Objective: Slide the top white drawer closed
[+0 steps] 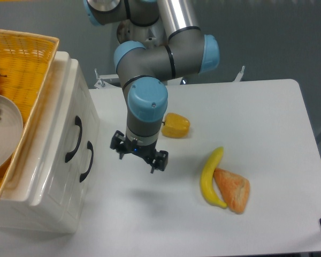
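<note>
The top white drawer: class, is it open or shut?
Shut. The top white drawer sits flush with the lower drawer front, and the gripper is clear of it.

1. A white table [257,107] with rounded corners carries everything here.
2. A white drawer unit [59,176] sits at its left edge, two black handles facing the open tabletop.
3. A yellow bell pepper [176,125] lies on its side near the middle, stem pointing left.
4. Further right and nearer the front, a banana [209,178] curves upright in the view.
5. A wedge of bread [232,189] lies touching the banana's lower right side.
</note>
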Controlling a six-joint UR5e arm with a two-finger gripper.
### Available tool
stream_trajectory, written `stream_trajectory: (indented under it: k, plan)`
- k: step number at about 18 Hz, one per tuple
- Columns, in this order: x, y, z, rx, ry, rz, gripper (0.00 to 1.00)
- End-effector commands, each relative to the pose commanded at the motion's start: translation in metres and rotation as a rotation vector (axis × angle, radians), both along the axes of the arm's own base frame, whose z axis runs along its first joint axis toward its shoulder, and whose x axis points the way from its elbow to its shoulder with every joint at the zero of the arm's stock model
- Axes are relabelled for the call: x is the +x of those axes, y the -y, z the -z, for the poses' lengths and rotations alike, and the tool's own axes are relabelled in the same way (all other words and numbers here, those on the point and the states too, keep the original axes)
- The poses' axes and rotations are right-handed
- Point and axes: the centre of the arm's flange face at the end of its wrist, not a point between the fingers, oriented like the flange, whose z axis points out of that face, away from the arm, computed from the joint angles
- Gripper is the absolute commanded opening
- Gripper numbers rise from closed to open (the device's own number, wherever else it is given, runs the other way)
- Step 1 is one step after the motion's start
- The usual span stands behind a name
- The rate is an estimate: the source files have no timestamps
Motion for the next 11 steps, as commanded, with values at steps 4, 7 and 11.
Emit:
stream_trajectory:
  k: [4, 7, 11]
  plan:
    - [-0.018, 0.011, -0.002, -0.004, -0.012, 0.038, 1.0]
    - [-0.031, 0.016, -0.006, 0.002, -0.025, 0.072, 1.0]
    - [-0.061, 0.037, -0.008, -0.001, -0.042, 0.152, 1.0]
